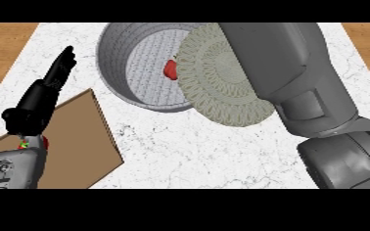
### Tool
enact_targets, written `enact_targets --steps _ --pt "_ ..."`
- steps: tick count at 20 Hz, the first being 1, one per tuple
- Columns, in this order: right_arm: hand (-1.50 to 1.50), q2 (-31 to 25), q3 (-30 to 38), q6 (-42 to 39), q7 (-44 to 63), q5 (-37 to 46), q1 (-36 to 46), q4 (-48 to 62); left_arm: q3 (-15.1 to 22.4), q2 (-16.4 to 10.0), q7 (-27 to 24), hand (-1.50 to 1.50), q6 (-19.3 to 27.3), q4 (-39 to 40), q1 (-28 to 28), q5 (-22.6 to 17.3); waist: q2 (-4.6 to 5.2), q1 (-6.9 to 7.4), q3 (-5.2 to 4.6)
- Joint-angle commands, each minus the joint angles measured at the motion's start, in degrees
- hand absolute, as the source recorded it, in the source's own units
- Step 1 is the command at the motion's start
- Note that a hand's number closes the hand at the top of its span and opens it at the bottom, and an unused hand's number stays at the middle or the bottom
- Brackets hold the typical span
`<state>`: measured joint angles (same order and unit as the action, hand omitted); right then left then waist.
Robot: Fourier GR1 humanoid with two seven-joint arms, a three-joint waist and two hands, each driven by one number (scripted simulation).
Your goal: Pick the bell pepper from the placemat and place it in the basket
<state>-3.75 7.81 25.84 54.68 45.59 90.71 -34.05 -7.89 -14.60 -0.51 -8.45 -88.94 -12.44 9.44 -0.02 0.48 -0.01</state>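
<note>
Marble counter (217,147), head view: pepper (171,69), a small red sliver, looks to be in the basket (113,63) already, mostly hidden by a round woven mat (224,83) tipped over the rim. Task approx done, I'd say. Left hand (34,106) rests w/ fingers straight. Right forearm (289,68) shows, hand doesn't, so can't tell its fingers.

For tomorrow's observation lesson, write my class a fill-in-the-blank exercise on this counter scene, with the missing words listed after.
1. A red bell pepper shows inside the grey ___.
2. The round woven mat overlaps that container's ___ side.
3. The left hand, fingers straight, is ___.
4. The brown board lies on the ___ marbled counter.
Missing words: basket, right, open, white.
</note>
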Motion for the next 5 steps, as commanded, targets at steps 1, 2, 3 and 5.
enact_targets --steps 1,2,3,5 --pt "-1.50 -2.60 0.40 7.98 3.91 2.63 -3.37 -4.87 -0.43 -0.30 1.00 0.00 -0.51 -1.94 1.79 -0.62 -0.61 -1.06 0.06" --pt "-1.50 -4.77 2.02 6.68 3.71 1.27 -4.17 -6.55 0.21 0.41 1.27 0.00 0.80 -1.18 0.59 0.67 -0.62 -1.80 0.09" --pt "-1.50 -2.95 0.80 9.43 5.64 3.21 -5.85 -8.61 -1.91 -0.80 -0.08 0.00 -0.82 -1.54 3.25 -1.65 -0.81 -1.50 0.05" --pt "-1.50 -5.58 1.06 7.87 3.18 2.80 -12.01 -13.50 -1.53 -0.70 1.75 0.00 0.06 -4.31 4.29 -0.67 -1.09 -2.12 0.13"
